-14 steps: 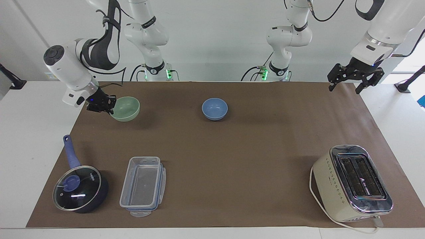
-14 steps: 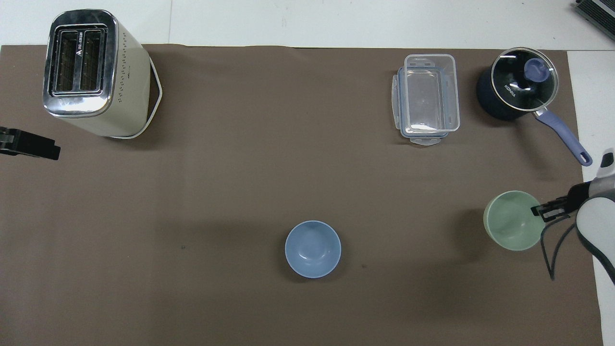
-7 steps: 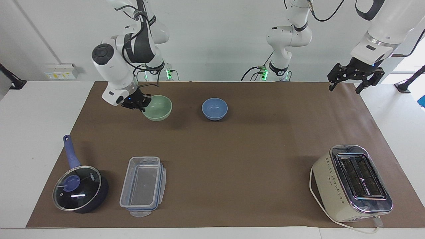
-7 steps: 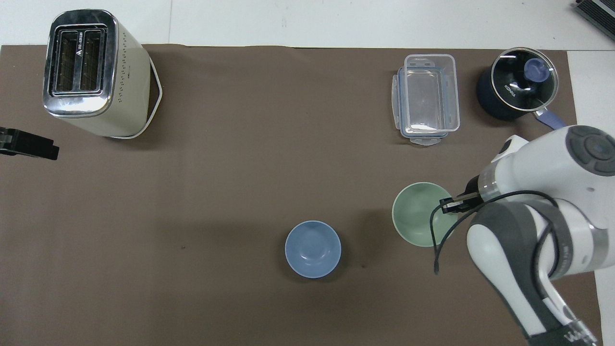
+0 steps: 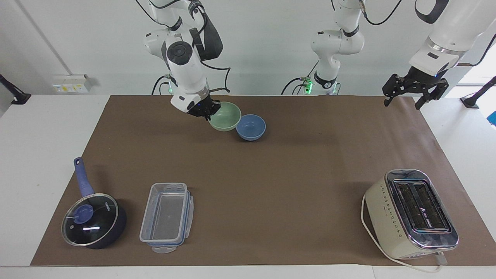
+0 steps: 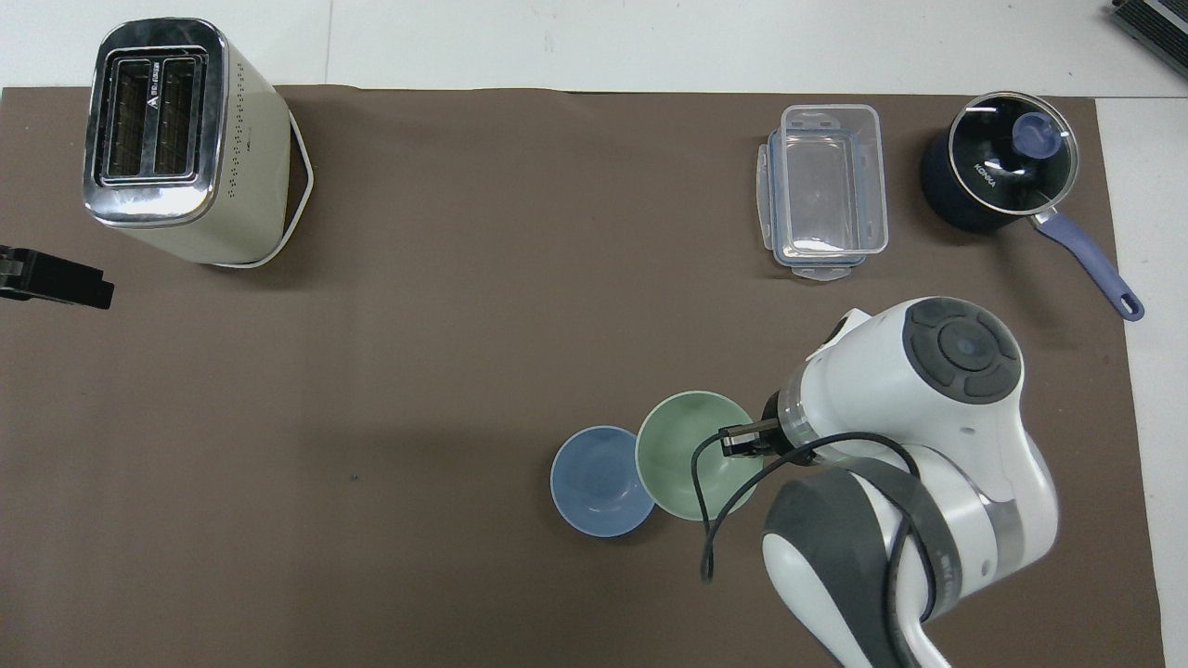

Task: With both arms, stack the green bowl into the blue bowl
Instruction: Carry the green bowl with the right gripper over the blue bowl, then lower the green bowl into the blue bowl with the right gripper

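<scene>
My right gripper (image 5: 205, 110) is shut on the rim of the pale green bowl (image 5: 226, 116) and holds it up off the brown mat, tilted a little. The green bowl's edge overlaps the rim of the blue bowl (image 5: 251, 127), which sits on the mat near the robots, at mid-table. In the overhead view the green bowl (image 6: 691, 455) lies beside the blue bowl (image 6: 599, 482), toward the right arm's end, with my right gripper (image 6: 747, 441) at its rim. My left gripper (image 5: 414, 93) waits open and empty, raised over the mat's edge at the left arm's end; it also shows in the overhead view (image 6: 56, 283).
A cream toaster (image 5: 410, 213) stands far from the robots at the left arm's end. A clear plastic container (image 5: 166, 217) and a dark blue saucepan with a glass lid (image 5: 93, 219) sit far from the robots at the right arm's end.
My right arm has carried the green bowl from the right arm's end of the mat to right beside the blue bowl. The left arm has not moved.
</scene>
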You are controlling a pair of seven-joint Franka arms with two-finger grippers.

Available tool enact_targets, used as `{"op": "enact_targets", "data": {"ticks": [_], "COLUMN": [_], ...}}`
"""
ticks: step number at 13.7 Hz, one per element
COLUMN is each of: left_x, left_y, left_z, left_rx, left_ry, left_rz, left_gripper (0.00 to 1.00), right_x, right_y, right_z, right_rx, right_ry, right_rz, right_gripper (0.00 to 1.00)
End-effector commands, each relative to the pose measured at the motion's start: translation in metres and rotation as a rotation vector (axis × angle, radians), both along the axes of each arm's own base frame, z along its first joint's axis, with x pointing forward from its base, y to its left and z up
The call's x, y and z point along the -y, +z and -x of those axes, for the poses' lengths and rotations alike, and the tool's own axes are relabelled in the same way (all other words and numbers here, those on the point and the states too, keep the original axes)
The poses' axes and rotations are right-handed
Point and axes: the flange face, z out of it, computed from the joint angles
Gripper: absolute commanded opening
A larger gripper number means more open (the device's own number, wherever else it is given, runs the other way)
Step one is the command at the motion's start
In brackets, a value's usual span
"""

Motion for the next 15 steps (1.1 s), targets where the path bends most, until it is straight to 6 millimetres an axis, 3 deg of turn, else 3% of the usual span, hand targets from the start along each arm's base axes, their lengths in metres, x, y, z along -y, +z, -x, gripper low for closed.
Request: {"op": "enact_targets", "data": {"ticks": [1, 7, 9, 11, 15], "left_x": [-0.002, -0.002, -0.002, -0.002, -0.002], "left_y": [0.003, 0.003, 0.003, 0.003, 0.003], "left_z": [0.005, 0.005, 0.005, 0.005, 0.005], "left_rx": [-0.004, -0.005, -0.004, -0.004, -0.005], "left_ry": [0.012, 0.012, 0.012, 0.012, 0.012], "left_rz": [0.008, 0.008, 0.008, 0.008, 0.008], "left_gripper": [1.0, 1.0, 1.0, 1.0, 1.0], "right_x": [-0.007, -0.04, -0.054, -0.072, -0.074], "right_y": [0.005, -0.012, -0.026, -0.035, -0.054], "right_z": [0.011, 0.03, 0.021, 0.025, 0.031], "right_rx": [-0.003, 0.001, 0.053, 0.068, 0.072], "right_ry": [-0.018, 0.001, 0.003, 0.029, 0.035], "right_rz": [-0.041, -0.086, -0.098, -0.101, -0.095], "right_gripper": [0.0, 0.0, 0.0, 0.0, 0.0]}}
